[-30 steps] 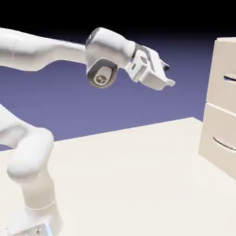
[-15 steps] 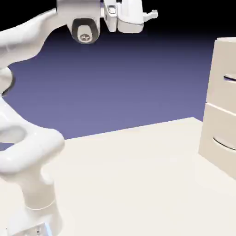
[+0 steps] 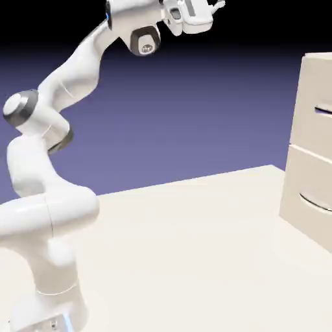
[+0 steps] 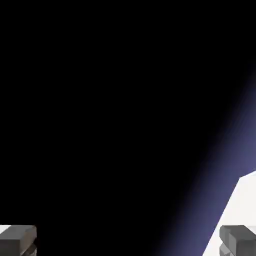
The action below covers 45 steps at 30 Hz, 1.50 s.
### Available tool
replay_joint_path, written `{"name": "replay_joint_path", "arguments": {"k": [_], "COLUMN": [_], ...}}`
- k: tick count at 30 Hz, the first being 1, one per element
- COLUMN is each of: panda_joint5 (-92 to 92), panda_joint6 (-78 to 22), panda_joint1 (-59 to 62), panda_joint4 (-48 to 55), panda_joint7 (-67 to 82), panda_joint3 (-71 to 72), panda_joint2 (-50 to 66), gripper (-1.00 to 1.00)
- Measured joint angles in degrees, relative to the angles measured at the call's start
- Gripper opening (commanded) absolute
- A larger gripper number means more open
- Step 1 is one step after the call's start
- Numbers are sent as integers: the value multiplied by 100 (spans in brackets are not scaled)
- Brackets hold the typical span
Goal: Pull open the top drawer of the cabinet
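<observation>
- Two grey fingertips (image 4: 18, 239) of the white robot gripper (image 3: 217, 5) are sitting spread wide, holding nothing.
- Gripper is hanging high, well apart from the tall cream cabinet (image 3: 310, 149).
- Cream top drawer (image 3: 314, 107) is sitting shut at the right edge.

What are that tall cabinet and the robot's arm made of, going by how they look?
It's a rendered scene, so only looks count. The cabinet seems painted wood or laminate: flat cream panels, matte, no grain or shine. The arm looks like glossy white moulded plastic, with soft highlights on rounded shells and grey joint caps. The gripper has small grey fingertips, perhaps rubber or metal.
</observation>
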<state>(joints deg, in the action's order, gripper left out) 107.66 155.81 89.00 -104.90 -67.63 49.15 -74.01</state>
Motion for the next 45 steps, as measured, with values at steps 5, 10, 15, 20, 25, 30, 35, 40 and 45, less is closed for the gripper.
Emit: {"name": "replay_joint_path", "arguments": {"k": [5,10,15,20,25,30,35,40,45], "panda_joint5": [1246,2492,3738,4909,4771,4597,4612,4823,4958], "panda_joint6": [-211,-421,-632,-830,-511,-112,-110,-522,-935], "panda_joint1": [1038,2076,3114,4090,4583,5200,5209,4613,4010], "panda_joint4": [649,1298,1948,2558,3388,4427,4436,3398,2360], "panda_joint7": [-291,-583,-874,-1148,-1421,-1763,-1763,-1451,-1206], "panda_joint3": [569,1138,1706,2241,2201,2152,2143,2149,2156], "panda_joint2": [-479,-957,-1436,-1886,-1823,-1745,-1753,-1877,-2000], "gripper": [0,0,0,0,0,0,-100,-100,-100]}}
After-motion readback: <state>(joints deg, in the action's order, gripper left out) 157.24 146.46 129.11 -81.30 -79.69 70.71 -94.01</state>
